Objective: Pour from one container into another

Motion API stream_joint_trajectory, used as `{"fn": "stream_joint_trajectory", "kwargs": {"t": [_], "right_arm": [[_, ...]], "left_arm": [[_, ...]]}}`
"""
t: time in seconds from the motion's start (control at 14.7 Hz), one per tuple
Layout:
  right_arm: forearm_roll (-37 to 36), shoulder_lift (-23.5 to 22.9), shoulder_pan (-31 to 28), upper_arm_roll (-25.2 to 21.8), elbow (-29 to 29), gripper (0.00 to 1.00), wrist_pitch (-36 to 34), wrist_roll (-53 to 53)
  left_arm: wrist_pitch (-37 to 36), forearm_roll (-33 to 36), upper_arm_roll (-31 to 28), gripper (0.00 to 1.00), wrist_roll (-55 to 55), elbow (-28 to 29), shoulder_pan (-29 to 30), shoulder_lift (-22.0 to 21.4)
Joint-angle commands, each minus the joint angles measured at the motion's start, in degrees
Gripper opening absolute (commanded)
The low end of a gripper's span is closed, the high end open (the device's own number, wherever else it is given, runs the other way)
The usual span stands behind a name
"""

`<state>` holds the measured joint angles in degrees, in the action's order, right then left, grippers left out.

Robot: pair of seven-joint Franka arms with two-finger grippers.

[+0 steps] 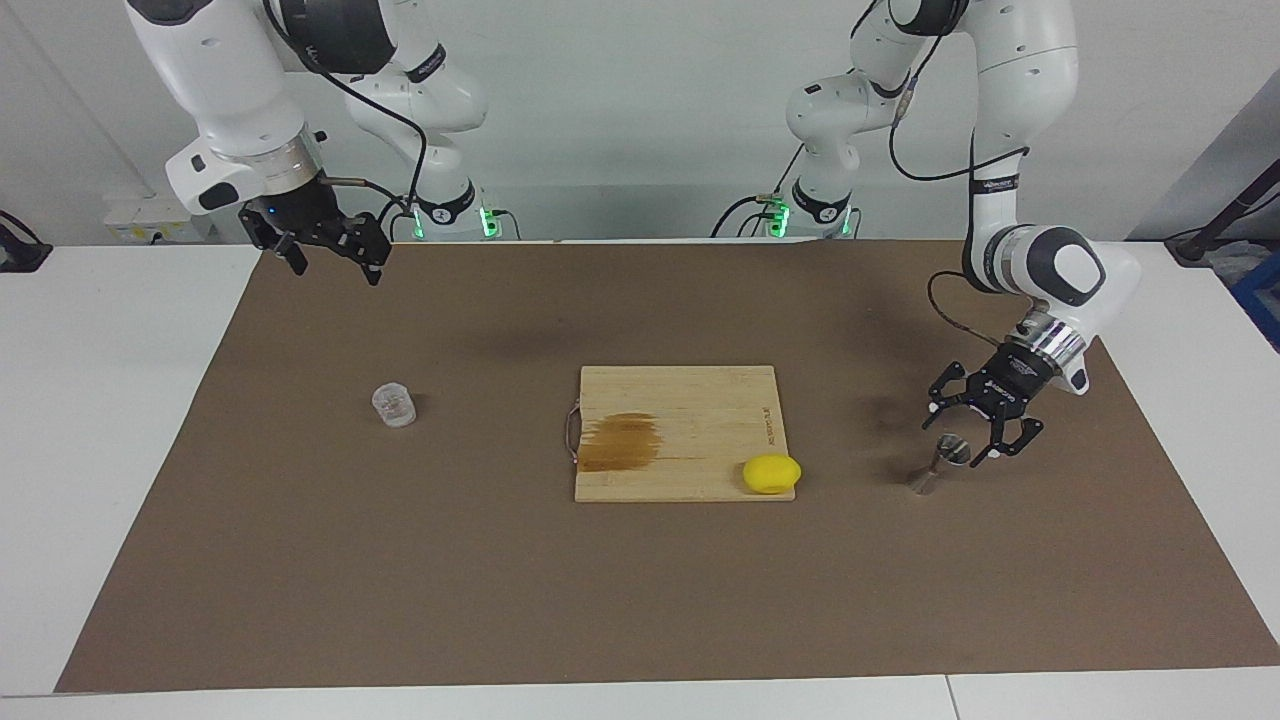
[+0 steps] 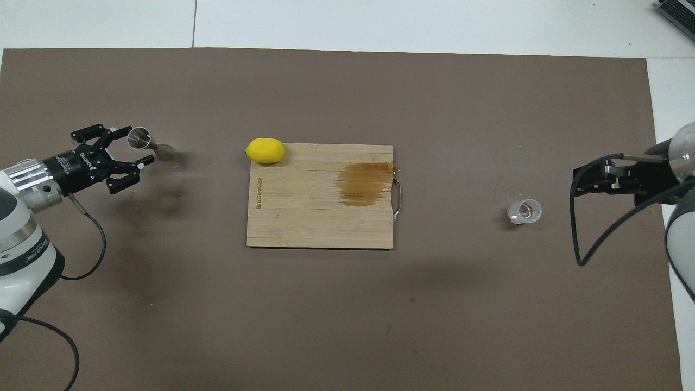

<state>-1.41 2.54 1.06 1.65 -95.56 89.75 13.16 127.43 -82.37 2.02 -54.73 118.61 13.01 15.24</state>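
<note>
The steel jigger stands on the brown mat toward the left arm's end of the table. My left gripper is low over it, open, with one finger on each side of the upper cone. I cannot tell whether the fingers touch it. The clear ridged cup sits alone on the mat toward the right arm's end. My right gripper waits raised and open over the mat's edge at that end, holding nothing.
A wooden cutting board with a brown wet stain lies in the middle of the mat. A yellow lemon rests on the board's corner farthest from the robots, on the side toward the jigger.
</note>
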Motion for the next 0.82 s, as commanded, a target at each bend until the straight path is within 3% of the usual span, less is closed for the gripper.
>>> {"fn": "stream_joint_trajectory", "kwargs": {"t": [0.0,0.27,0.41,0.48,0.61,0.68,0.75], "right_arm": [[0.2,0.7,-0.6,0.2,-0.8,1.00,-0.5,-1.3],[0.2,0.7,-0.6,0.2,-0.8,1.00,-0.5,-1.5],[0.2,0.7,-0.6,0.2,-0.8,1.00,-0.5,-1.6],[0.2,0.7,-0.6,0.2,-0.9,1.00,-0.5,-1.6],[0.2,0.7,-0.6,0.2,-0.8,1.00,-0.4,-2.0],[0.2,0.7,-0.7,0.2,-0.9,1.00,-0.4,-2.0],[0.2,0.7,-0.7,0.1,-0.8,1.00,-0.4,-2.0]], "left_arm": [[1.9,-2.4,-0.4,0.82,1.4,0.7,-1.4,0.0],[2.2,-2.5,-0.4,0.80,1.3,0.7,-1.5,0.1],[2.2,-2.5,-0.4,0.73,1.3,0.7,-1.5,0.1],[2.2,-2.6,-0.4,0.62,1.2,0.7,-1.5,0.1],[2.2,-3.1,-0.4,0.17,1.0,1.0,-1.4,0.1],[2.1,-3.2,-0.4,0.00,0.8,1.0,-1.4,0.1],[2.0,-3.2,-0.4,0.00,0.7,1.0,-1.4,0.1]]}}
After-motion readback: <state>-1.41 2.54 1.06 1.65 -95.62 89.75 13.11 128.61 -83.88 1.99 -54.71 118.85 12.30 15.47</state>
